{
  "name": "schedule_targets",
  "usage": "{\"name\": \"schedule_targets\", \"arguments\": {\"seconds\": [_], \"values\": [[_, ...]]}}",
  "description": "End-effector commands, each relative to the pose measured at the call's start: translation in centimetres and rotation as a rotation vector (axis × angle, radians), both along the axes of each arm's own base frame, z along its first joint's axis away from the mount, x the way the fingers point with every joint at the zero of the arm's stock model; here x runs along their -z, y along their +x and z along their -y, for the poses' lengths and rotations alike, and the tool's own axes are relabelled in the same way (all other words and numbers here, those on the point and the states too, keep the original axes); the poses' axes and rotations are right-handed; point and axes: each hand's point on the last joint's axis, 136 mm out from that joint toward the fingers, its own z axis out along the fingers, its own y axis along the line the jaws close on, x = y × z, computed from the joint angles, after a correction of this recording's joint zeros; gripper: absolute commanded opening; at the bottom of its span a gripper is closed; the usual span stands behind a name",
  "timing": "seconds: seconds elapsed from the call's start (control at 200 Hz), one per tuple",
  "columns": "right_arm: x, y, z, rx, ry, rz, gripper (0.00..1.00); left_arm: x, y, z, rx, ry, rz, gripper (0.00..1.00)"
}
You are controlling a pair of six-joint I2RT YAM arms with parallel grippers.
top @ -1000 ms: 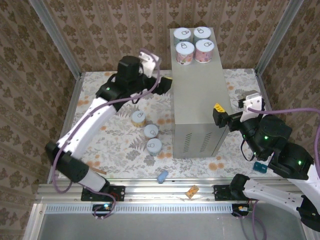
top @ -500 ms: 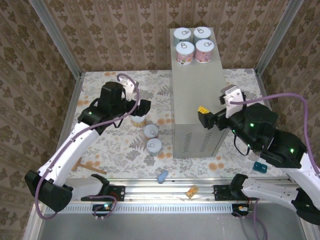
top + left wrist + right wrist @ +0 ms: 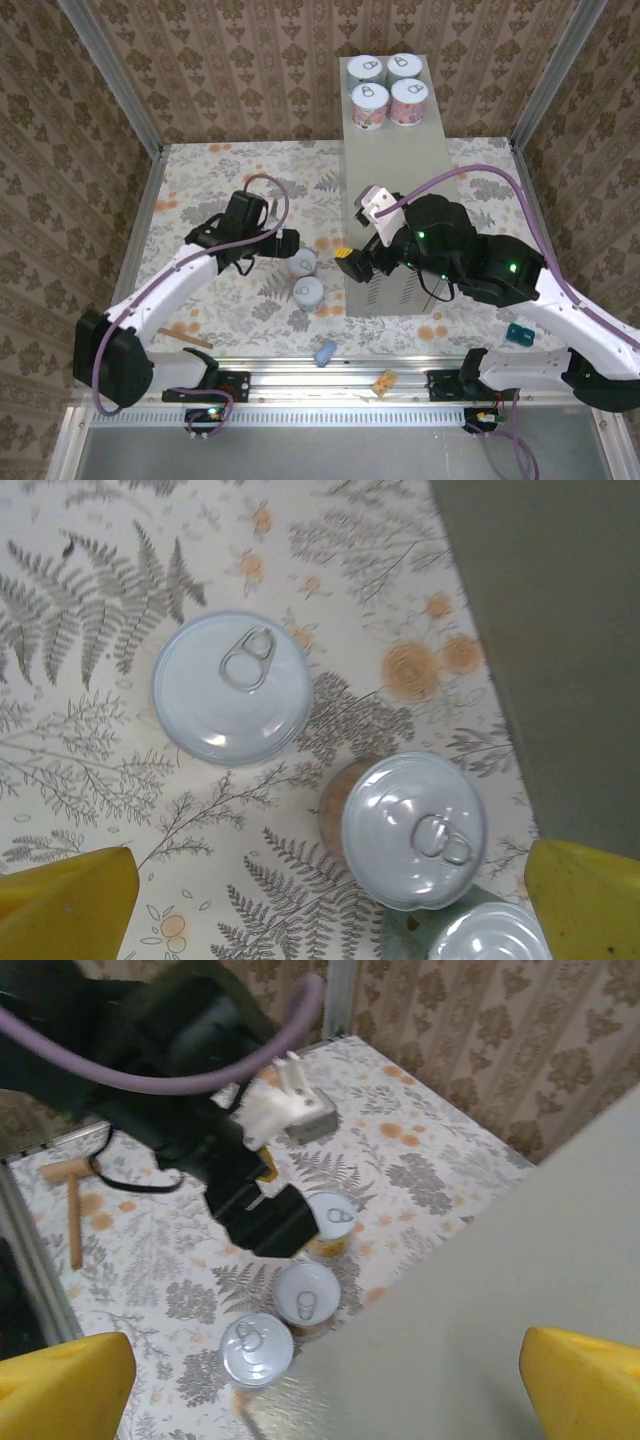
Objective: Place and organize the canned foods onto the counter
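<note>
Four canned foods (image 3: pixel 387 85) stand in a square at the far end of the counter (image 3: pixel 395 190), a tall grey box. Three more cans stand in a row on the floral floor left of it: one (image 3: pixel 303 262), one (image 3: pixel 308 292) and one mostly under my left gripper (image 3: pixel 277 243). In the left wrist view my left gripper (image 3: pixel 325 900) hangs open above these cans (image 3: pixel 232 686), (image 3: pixel 415 830), (image 3: pixel 490 935). My right gripper (image 3: pixel 353 263) is open over the counter's near left corner (image 3: pixel 500 1310), with the floor cans (image 3: pixel 305 1295) below it.
A blue lump (image 3: pixel 325 352) and a tan block (image 3: pixel 384 382) lie by the near rail. A wooden mallet (image 3: pixel 180 336) lies near left and a teal object (image 3: pixel 520 333) near right. Patterned walls and metal posts (image 3: pixel 110 75) close in the area.
My left arm pulled back from beside the counter and came down over the row of floor cans. My right arm swung left from the counter's right side to its near left corner.
</note>
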Motion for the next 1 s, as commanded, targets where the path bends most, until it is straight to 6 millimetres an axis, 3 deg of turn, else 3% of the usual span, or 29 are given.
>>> {"name": "schedule_targets", "arguments": {"seconds": [0.0,0.265,0.605,0.755,0.995], "values": [[-1.1,-1.4,-1.5,-0.083,0.007,0.009,1.0,1.7,1.0,-0.6,-0.078,-0.001,-0.04,1.0],[-0.2,-2.6,-3.9,-0.149,-0.027,-0.006,1.0,5.3,3.5,-0.5,-0.101,0.044,-0.093,0.97],[0.4,-2.4,-4.6,-0.149,-0.033,-0.01,1.0,8.1,6.8,-0.2,-0.114,0.117,-0.106,0.92],[0.5,-2.2,-4.5,-0.139,-0.041,-0.002,1.0,8.4,7.5,-0.3,-0.116,0.131,-0.105,0.87],[0.5,-2.0,-4.4,-0.13,-0.037,0.01,1.0,6.7,7.6,-0.6,-0.104,0.146,-0.079,0.78]]}}
